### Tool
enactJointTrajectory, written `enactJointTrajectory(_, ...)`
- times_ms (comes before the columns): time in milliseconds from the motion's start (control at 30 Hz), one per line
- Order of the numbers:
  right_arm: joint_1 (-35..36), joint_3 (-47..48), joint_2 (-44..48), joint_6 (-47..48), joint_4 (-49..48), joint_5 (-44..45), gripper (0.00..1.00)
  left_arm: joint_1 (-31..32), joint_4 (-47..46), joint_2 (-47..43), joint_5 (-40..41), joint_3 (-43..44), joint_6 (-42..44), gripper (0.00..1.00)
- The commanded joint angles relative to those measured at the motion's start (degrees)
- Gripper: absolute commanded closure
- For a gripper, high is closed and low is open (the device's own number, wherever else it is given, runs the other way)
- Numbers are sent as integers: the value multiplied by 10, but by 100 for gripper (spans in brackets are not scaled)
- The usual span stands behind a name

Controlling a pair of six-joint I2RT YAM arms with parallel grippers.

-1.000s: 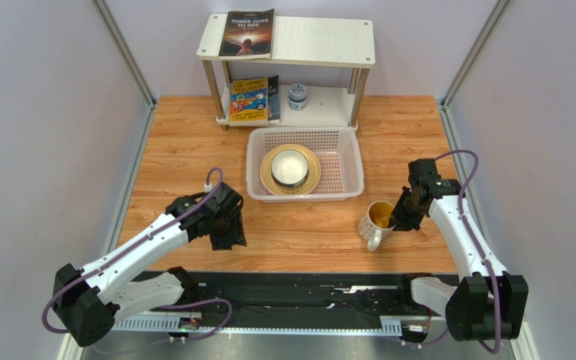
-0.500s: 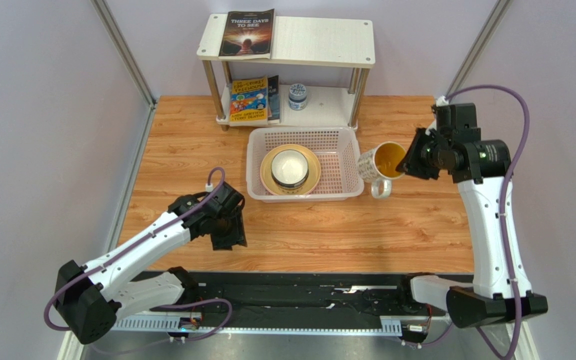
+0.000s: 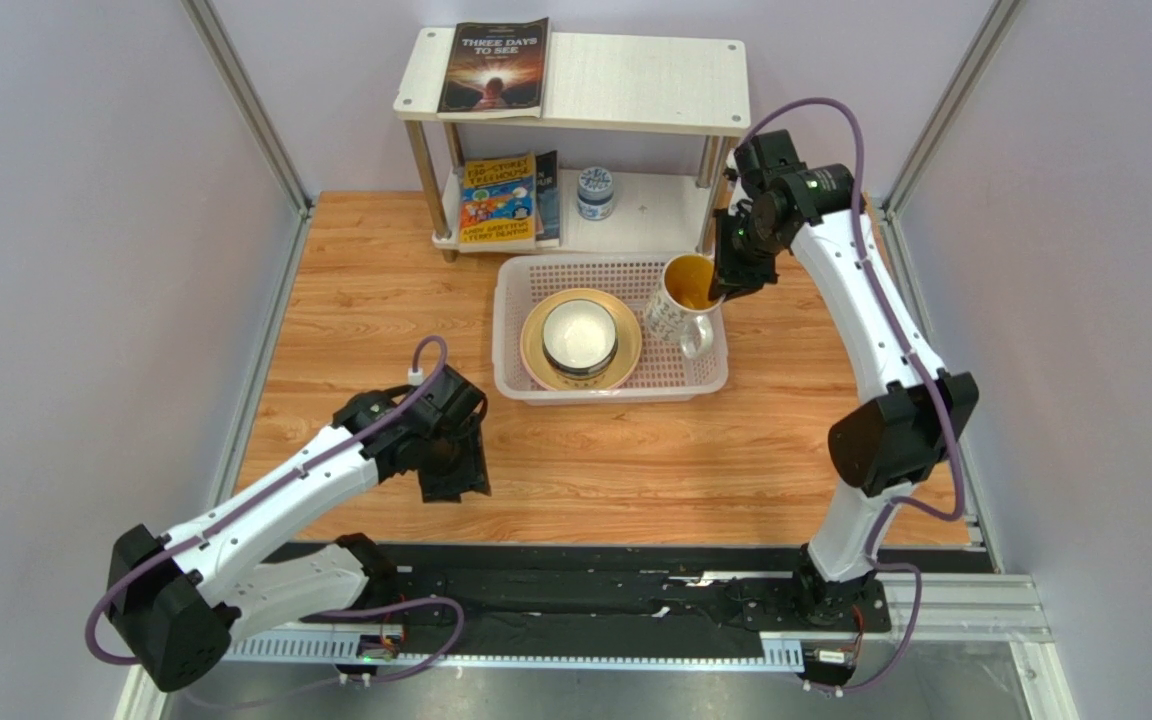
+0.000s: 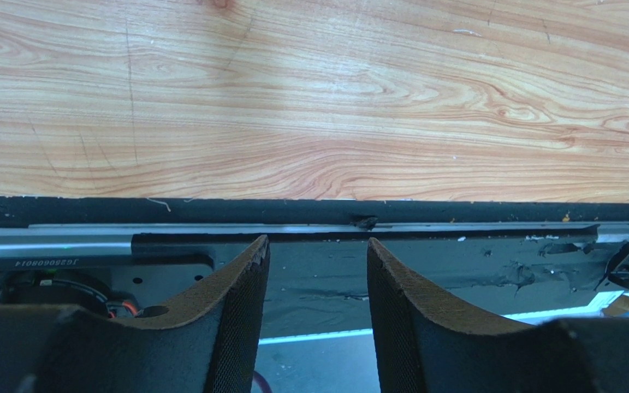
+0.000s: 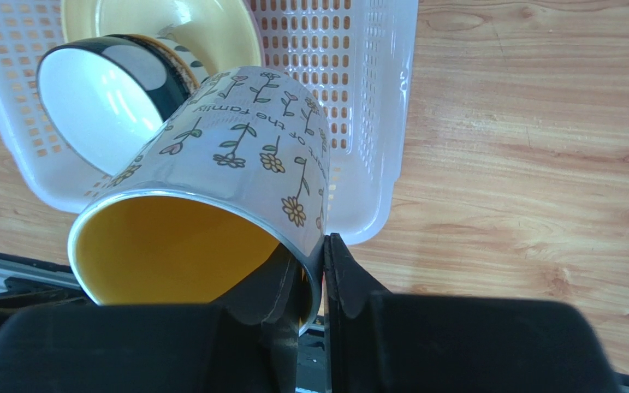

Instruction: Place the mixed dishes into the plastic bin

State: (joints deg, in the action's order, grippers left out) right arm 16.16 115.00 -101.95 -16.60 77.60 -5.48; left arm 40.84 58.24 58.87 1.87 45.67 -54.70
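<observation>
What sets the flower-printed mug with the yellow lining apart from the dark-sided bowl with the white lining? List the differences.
The mug is yellow inside, the bowl white.
The mug is pale with small flowers outside, the bowl dark.
The mug hangs tilted, pinched at its rim by the right gripper; the bowl sits upright on the pale yellow plate in the plastic bin.
Both are round, open dishes.

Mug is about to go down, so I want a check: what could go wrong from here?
The right gripper pinches the mug by its rim only, tilted; it may swivel or slip. It hangs near the right wall of the bin and could snag there. Drifting left, it could strike the bowl on the yellow plate.
</observation>
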Motion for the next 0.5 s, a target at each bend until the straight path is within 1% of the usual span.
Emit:
enactJointTrajectory(0, -3, 47, -24, 23, -46, -17, 100, -1, 13, -17, 5, 13, 6, 47)
enactJointTrajectory(67, -3, 43, -47, 29, -43, -18, 100, -1, 14, -19, 5, 13, 6, 47)
enactJointTrajectory(200, -3, 16, -57, 39, -65, -30, 100, -2, 15, -21, 6, 11, 6, 47)
enactJointTrajectory(467, -1, -10, -92, 26, -90, -4, 100, -1, 14, -18, 3, 12, 6, 47)
